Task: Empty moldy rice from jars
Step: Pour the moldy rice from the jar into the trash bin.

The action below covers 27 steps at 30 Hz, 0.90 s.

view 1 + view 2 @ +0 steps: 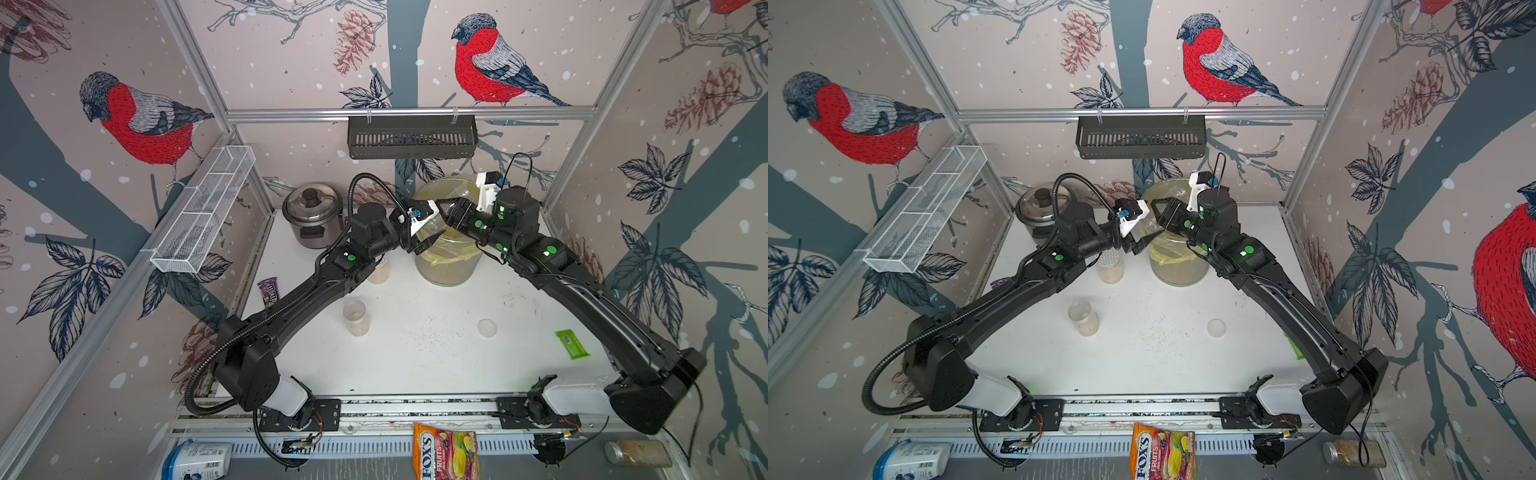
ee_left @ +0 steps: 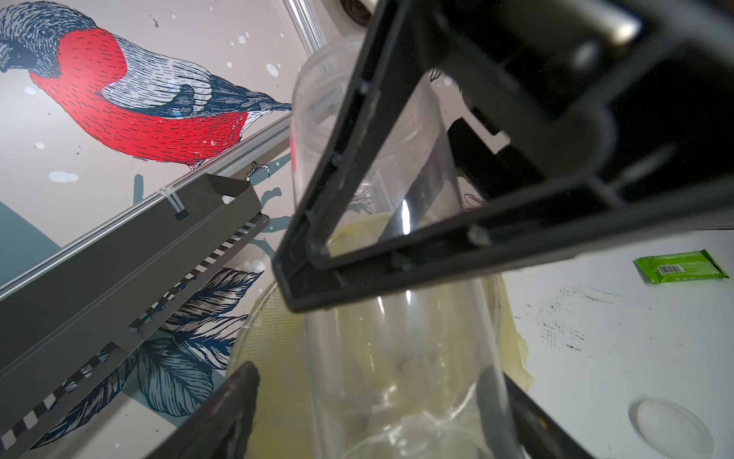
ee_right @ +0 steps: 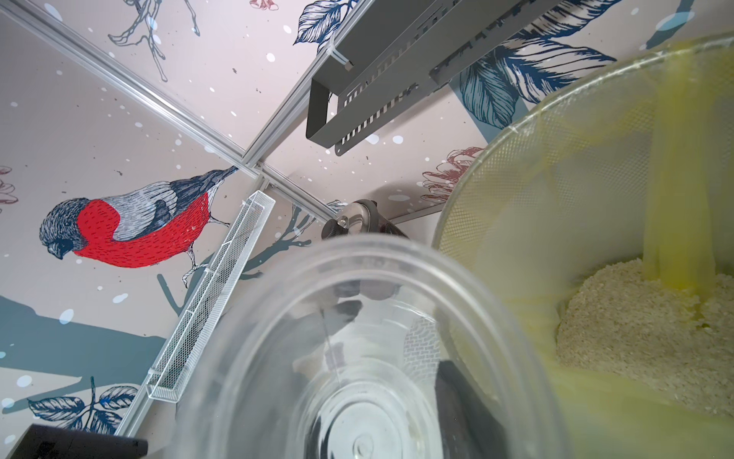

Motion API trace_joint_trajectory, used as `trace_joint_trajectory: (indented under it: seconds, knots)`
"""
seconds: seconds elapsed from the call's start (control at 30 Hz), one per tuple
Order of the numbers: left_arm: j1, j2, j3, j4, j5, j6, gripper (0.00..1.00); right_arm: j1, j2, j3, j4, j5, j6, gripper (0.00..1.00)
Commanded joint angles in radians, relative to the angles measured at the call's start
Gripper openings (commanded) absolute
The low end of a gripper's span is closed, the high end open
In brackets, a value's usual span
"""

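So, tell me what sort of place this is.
Probably a robot test cell, loosely dressed as a kitchen. An aluminium frame with bird wallpaper encloses a white table. Two arms are mounted at its front, and a rice cooker and bin stand on it.

Matte black left arm (image 1: 291, 297) and right arm (image 1: 602, 307): green status dots (image 1: 351, 257), white base links (image 1: 286, 395), ribbed black conduit (image 1: 365, 176).

Bullfinch-patterned walls (image 1: 291, 62) enclose a white table (image 1: 415, 357) framed by aluminium rails (image 1: 407, 113).
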Motion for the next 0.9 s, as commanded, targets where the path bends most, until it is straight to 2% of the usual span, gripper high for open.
trace_joint_trajectory:
  seconds: [0.0,0.3,0.57,0.77,0.87]
  knots:
    - [-0.002,0.003,0.011,0.050,0.023,-0.020,0.83,0.002,-0.010,-0.008,0.027,0.004,-0.015,0.35]
    - [-0.009,0.014,0.017,0.038,0.033,-0.033,0.79,0.016,-0.022,-0.041,0.048,0.010,-0.024,0.35]
    - [-0.031,-0.019,-0.035,0.071,0.044,-0.018,0.92,0.032,-0.066,-0.044,-0.016,0.133,-0.094,0.35]
    - [-0.057,-0.075,-0.082,0.060,0.068,-0.013,0.96,0.036,-0.122,-0.053,-0.076,0.206,-0.163,0.35]
    - [-0.061,-0.110,-0.116,0.064,0.052,-0.026,0.96,0.043,-0.145,-0.043,-0.135,0.281,-0.192,0.35]
